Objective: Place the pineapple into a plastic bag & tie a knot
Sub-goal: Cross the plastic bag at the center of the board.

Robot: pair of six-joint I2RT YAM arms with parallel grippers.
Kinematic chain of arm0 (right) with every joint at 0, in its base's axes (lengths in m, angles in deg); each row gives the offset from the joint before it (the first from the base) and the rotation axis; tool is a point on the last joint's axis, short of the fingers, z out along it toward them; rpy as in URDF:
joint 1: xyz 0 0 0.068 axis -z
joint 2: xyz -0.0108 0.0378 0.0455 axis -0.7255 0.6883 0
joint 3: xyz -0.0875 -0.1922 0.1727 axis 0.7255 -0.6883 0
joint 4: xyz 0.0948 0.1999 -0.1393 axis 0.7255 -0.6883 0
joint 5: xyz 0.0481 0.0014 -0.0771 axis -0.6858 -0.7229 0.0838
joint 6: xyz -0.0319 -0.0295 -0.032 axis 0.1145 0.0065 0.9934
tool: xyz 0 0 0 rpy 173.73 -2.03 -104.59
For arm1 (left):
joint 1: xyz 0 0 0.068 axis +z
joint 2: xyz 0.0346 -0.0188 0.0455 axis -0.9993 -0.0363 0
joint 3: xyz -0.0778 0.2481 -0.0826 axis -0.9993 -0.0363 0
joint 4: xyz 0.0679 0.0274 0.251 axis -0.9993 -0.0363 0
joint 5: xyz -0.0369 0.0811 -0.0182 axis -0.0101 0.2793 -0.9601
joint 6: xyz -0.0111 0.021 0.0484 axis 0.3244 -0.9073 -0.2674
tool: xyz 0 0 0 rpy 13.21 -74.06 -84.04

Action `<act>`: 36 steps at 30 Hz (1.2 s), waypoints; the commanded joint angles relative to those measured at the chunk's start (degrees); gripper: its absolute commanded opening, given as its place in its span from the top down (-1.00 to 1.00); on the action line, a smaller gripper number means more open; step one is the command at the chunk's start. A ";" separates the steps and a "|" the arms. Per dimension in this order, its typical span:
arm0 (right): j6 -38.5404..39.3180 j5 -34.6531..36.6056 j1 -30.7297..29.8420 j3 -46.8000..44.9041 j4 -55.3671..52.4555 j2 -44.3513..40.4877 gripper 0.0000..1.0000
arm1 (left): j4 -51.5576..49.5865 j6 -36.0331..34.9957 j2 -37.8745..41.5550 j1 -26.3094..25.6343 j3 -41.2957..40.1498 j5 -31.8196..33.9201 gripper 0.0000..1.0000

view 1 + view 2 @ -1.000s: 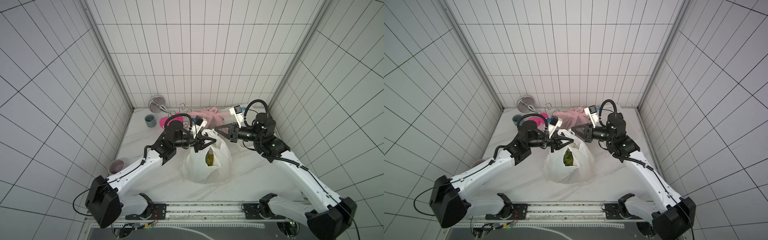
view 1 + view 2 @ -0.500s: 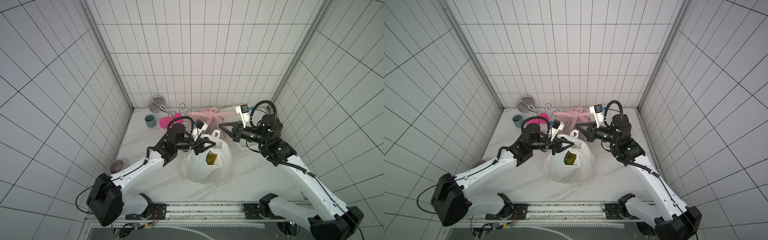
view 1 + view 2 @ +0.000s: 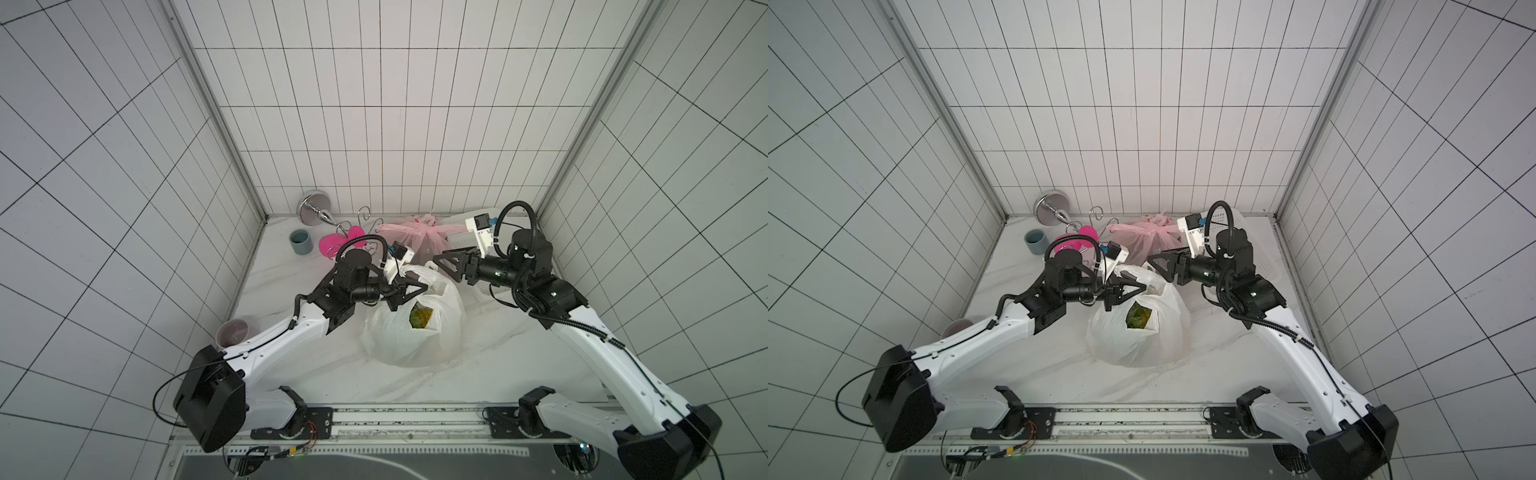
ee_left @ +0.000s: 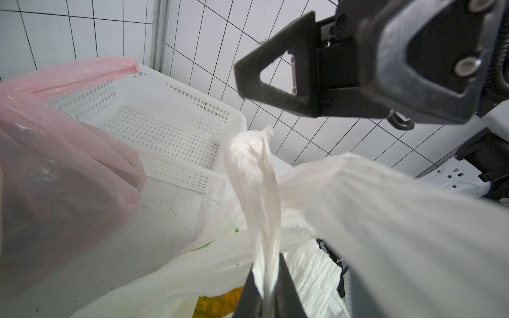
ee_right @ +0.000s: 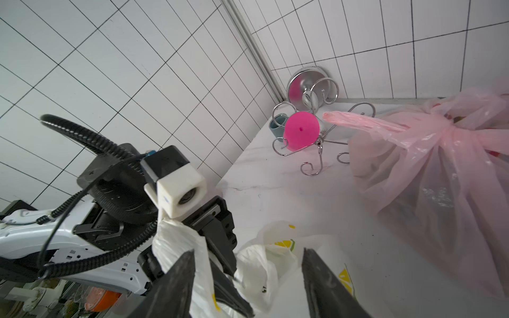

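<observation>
A white plastic bag (image 3: 415, 340) (image 3: 1138, 340) stands mid-table, and the yellow-green pineapple (image 3: 420, 322) (image 3: 1138, 318) (image 4: 217, 302) shows through its open mouth. My left gripper (image 3: 417, 289) (image 3: 1136, 289) (image 4: 267, 289) sits at the bag's top left, shut on a twisted white handle (image 4: 253, 170) that rises from between its jaws. My right gripper (image 3: 442, 266) (image 3: 1156, 268) (image 5: 248, 253) hovers just beyond the bag's top right, open with nothing between its fingers. The bag's other white flap (image 5: 181, 247) lies beside one right finger.
A knotted pink bag (image 3: 415, 241) (image 5: 440, 170) and a white perforated basket (image 3: 461, 239) (image 4: 165, 129) sit at the back. A wire stand with a pink disc (image 3: 345, 243), a grey-blue cup (image 3: 301, 242) and a chrome dish (image 3: 313, 208) fill the back left. A mauve cup (image 3: 233, 332) stands at the left.
My right gripper has opened and let go of the bag's handle. My left gripper has closed tighter on its handle.
</observation>
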 commanded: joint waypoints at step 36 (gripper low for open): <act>0.64 -0.74 -0.03 8.23 4.09 0.89 1.00 | -4.23 -2.41 -0.29 -1.16 2.73 2.74 0.45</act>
